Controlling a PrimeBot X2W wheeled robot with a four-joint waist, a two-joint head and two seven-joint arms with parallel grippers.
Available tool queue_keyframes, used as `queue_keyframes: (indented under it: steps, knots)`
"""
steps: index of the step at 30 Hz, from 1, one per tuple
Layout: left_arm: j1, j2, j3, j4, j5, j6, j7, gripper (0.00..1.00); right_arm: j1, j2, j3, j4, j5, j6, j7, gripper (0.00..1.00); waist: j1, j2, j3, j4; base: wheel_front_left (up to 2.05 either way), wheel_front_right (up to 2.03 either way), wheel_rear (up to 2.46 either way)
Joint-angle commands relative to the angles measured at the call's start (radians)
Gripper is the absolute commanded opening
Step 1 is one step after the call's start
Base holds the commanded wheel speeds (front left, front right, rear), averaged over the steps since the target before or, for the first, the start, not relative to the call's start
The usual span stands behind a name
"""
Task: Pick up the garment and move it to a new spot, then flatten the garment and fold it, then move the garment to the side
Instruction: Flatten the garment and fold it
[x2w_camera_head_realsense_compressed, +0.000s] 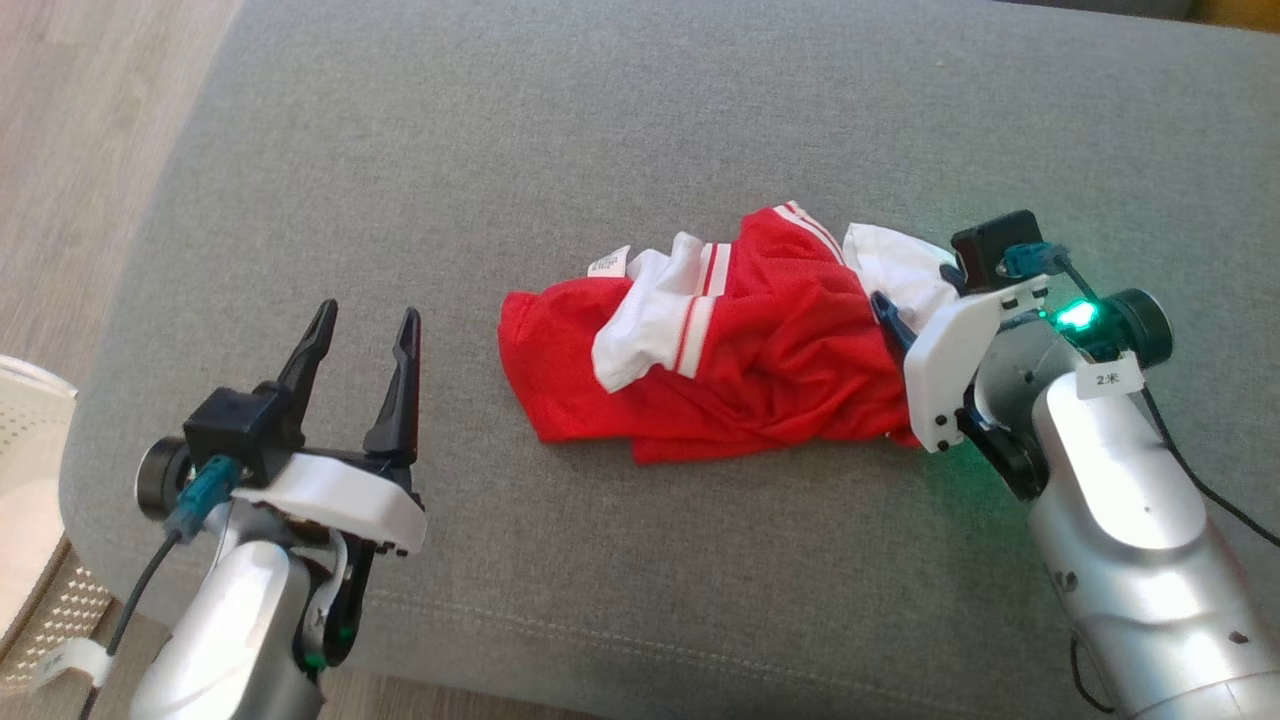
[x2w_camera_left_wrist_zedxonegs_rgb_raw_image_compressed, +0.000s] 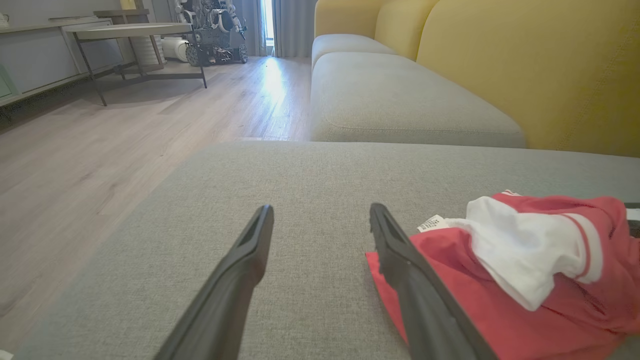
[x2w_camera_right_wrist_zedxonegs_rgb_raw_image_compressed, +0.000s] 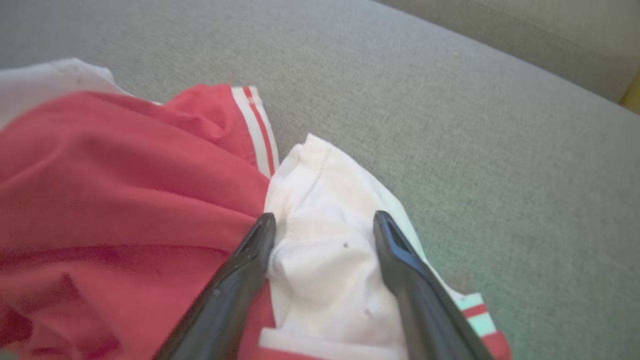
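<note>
On the cushion (x2w_camera_head_realsense_compressed: 600, 150) the crumpled garment (x2w_camera_head_realsense_compressed: 760, 370) lies, white part between the right gripper's (x2w_camera_right_wrist_zedxonegs_rgb_raw_image_compressed: 324, 220) spread fingers; left gripper (x2w_camera_head_realsense_compressed: 367, 312), likewise spread, stands empty nearby.

You have silver casing on the left forearm (x2w_camera_head_realsense_compressed: 235, 620) and right forearm (x2w_camera_head_realsense_compressed: 1130, 500), each with a white wrist plate (x2w_camera_head_realsense_compressed: 340, 495), black camera block (x2w_camera_head_realsense_compressed: 235, 425) and teal plug (x2w_camera_head_realsense_compressed: 200, 490) on a dark cable (x2w_camera_head_realsense_compressed: 140, 590). On the left gripper (x2w_camera_head_realsense_compressed: 367, 312) and right gripper (x2w_camera_right_wrist_zedxonegs_rgb_raw_image_compressed: 324, 216): long black tapered fingers (x2w_camera_left_wrist_zedxonegs_rgb_raw_image_compressed: 235, 280). Right arm only: "2米" label (x2w_camera_head_realsense_compressed: 1105, 380), green light (x2w_camera_head_realsense_compressed: 1075, 318)

Soft daylight throughout; window (x2w_camera_left_wrist_zedxonegs_rgb_raw_image_compressed: 269, 17) glare streaks the floor (x2w_camera_left_wrist_zedxonegs_rgb_raw_image_compressed: 270, 85), green lamp (x2w_camera_head_realsense_compressed: 1076, 317) tints the cushion (x2w_camera_head_realsense_compressed: 960, 470), right wrist view slightly blurred.
</note>
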Motion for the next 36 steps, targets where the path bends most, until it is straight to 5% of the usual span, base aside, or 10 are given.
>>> queue_keyframes:
  steps: [1,2,12,23,25,36]
  knots:
    - [-0.047,0.017,0.041,-0.027,0.007,-0.001,-0.011,1.0,-0.026,-0.003,0.016,-0.026,0.007,0.004,0.005,0.38,0.0,0.0,0.002,0.001,0.0,0.0,0.0]
    - [-0.048,0.015,0.042,-0.025,0.008,-0.003,-0.011,1.0,-0.027,-0.003,0.011,-0.021,0.014,0.004,0.009,0.0,0.0,0.0,0.005,0.0,0.0,0.0,0.0]
    - [-0.046,0.013,0.077,-0.032,0.032,-0.013,-0.012,1.0,0.051,0.05,-0.172,-0.179,0.044,0.004,-0.107,0.0,0.0,0.0,0.003,-0.058,0.0,0.0,0.0]
    - [-0.017,0.027,0.098,-0.045,0.046,-0.016,-0.012,1.0,0.362,0.101,-0.424,-0.43,0.15,0.004,-0.222,0.01,0.0,0.0,-0.018,-0.143,0.0,0.0,0.0]
    - [-0.014,0.03,0.101,-0.048,0.046,-0.014,-0.012,1.0,0.406,0.101,-0.43,-0.437,0.18,0.004,-0.245,1.0,0.0,0.0,-0.017,-0.155,0.0,0.0,0.0]
    - [0.013,0.036,0.103,-0.058,0.039,-0.002,-0.012,1.0,0.482,0.101,-0.425,-0.451,0.246,0.004,-0.404,1.0,0.0,0.0,-0.041,-0.183,0.0,0.0,0.0]
